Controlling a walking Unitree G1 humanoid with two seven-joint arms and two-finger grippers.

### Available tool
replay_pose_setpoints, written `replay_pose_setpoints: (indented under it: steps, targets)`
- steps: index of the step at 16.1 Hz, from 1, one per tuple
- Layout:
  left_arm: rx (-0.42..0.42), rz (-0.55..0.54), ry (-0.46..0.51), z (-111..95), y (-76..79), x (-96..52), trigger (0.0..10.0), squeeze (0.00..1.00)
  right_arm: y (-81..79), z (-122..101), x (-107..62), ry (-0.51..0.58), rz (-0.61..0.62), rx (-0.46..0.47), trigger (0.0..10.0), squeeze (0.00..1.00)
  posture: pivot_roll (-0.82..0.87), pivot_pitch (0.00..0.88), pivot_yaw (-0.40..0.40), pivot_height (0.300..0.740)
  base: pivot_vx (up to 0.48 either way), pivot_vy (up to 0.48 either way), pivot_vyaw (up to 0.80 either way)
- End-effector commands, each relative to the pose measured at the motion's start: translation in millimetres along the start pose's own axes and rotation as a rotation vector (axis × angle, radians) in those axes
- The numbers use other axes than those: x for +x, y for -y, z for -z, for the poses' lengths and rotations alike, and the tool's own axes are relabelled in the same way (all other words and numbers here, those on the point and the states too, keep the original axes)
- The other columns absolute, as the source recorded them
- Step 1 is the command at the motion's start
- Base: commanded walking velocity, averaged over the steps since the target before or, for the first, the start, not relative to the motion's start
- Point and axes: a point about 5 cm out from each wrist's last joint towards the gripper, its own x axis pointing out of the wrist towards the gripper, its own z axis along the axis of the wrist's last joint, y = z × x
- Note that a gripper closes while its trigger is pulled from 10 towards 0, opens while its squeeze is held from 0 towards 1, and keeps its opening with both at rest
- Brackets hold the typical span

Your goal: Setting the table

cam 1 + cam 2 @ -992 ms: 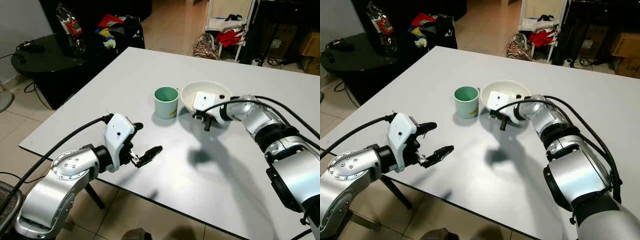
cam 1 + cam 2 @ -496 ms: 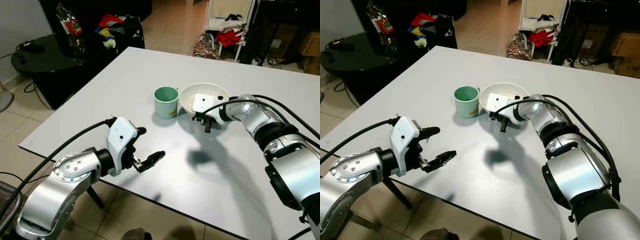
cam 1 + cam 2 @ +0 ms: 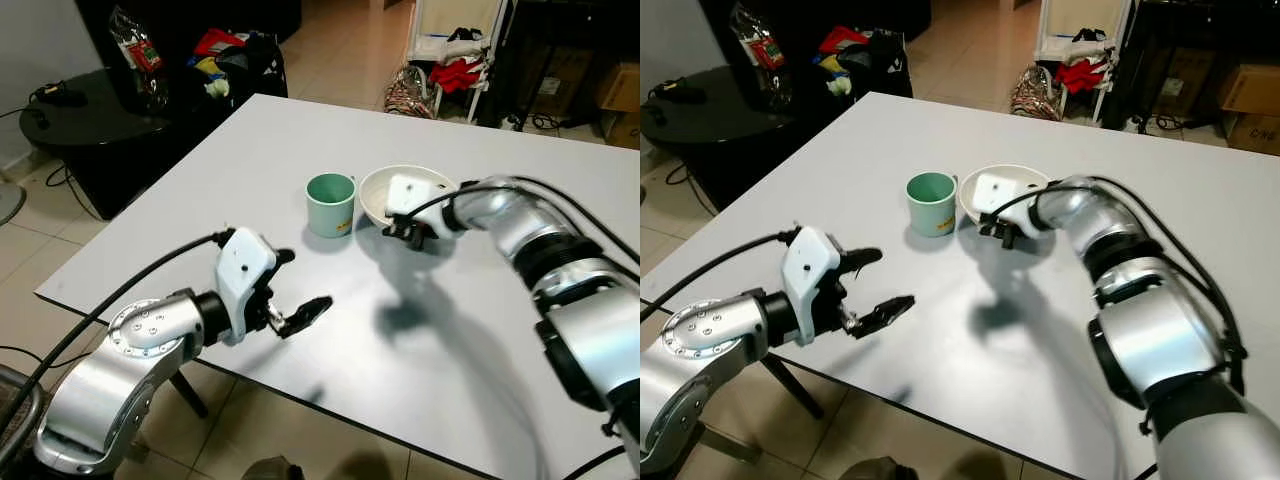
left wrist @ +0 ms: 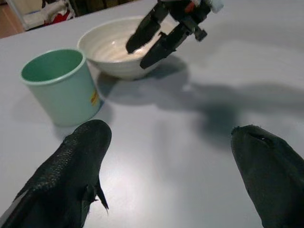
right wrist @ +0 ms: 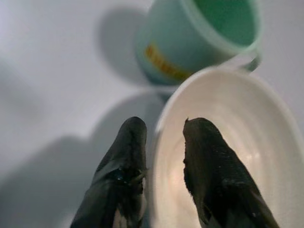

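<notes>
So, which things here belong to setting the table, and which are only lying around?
For the job:
- white bowl, its near rim between the fingers of the right claw
- green cup, beside the bowl
- white table
- left claw, open above the table's near edge

Lying about:
- black side table with a snack bag
- red clothes on the white rack

- round black side table (image 3: 95,115), beyond the counter's far left corner; a small dark device with a cable (image 3: 52,93) lies on its top.
- clear plastic bag with red print (image 3: 137,50), standing at the back of that side table.
- heap of red, yellow and dark items (image 3: 225,55) on dark furniture behind it.
- white rack holding red and white cloth (image 3: 460,50), far side of the room.
- cardboard boxes (image 3: 620,90), far right.
- beige tiled floor (image 3: 345,50).
</notes>
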Motion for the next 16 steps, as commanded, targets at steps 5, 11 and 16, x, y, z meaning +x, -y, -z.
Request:
replay_pose_setpoints:
  steps: [5, 11, 16]
  targets:
    - [-0.019, -0.001, 0.044, 0.8, -1.3, 0.4, 10.0, 0.0, 19.4, -19.7, -57.4, 0.233, 0.081, -0.035, 10.0, 1.0, 0.04, 0.0, 0.08, 0.74, 0.0, 0.0, 0.0]
    - [-0.058, -0.42, 0.122, 4.5, -29.1, 9.9, 10.0, 0.0, -83.1, -5.5, -70.7, 0.49, 0.488, 0.477, 10.0, 1.0, 0.0, 0.0, 0.08, 0.74, 0.0, 0.0, 0.4]
    - [-0.09, -0.589, 0.133, 15.9, -29.2, -0.3, 10.0, 0.0, -146.9, -3.0, -74.9, 0.401, 0.621, 0.764, 10.0, 1.0, -0.02, 0.0, 0.105, 0.74, 0.0, 0.0, 0.8]
